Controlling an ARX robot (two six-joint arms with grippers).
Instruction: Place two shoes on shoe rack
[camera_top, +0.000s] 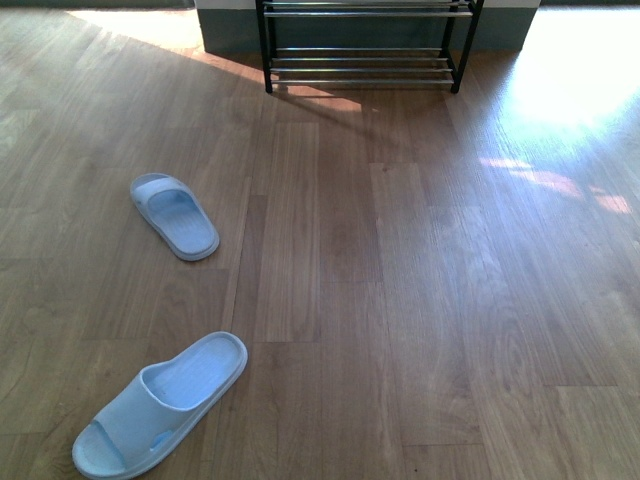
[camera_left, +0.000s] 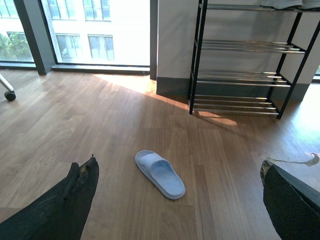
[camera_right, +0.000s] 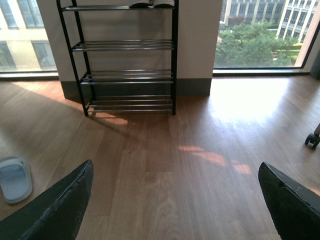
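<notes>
Slides are lying on the wood floor (camera_top: 420, 300) in my front view, both left of middle and well apart from each other. The far slide (camera_top: 174, 216) is turning its strap end away from me. The near slide (camera_top: 160, 405) is sitting by the bottom edge with its toe end toward me and its heel angling up to the right. The shoe rack (camera_top: 365, 60) is standing against the wall at the top, showing only its lower chrome bars, well apart from both slides. Neither of my tools is showing here.

Through the left wrist view, my left tool (camera_left: 179, 164) is hanging spread wide and gripping nothing, with its dark fingers (camera_left: 75, 195) framing the lower corners. One pale slide (camera_left: 160, 174) is lying on the floor between them, touching neither. The shoe rack (camera_left: 240, 75) is standing beyond it against the wall, and white soles (camera_left: 289, 2) are resting on its top tier, cut by the picture's edge.

Through the right wrist view, my right tool (camera_right: 175, 165) is likewise hanging wide apart and empty, with its fingers (camera_right: 60, 210) in the lower corners. A slide (camera_right: 15, 179) is peeking in at the picture's edge beside one finger. The shoe rack (camera_right: 125, 75) is facing me against the wall, with white soles (camera_right: 150, 3) sitting on its top tier.
</notes>
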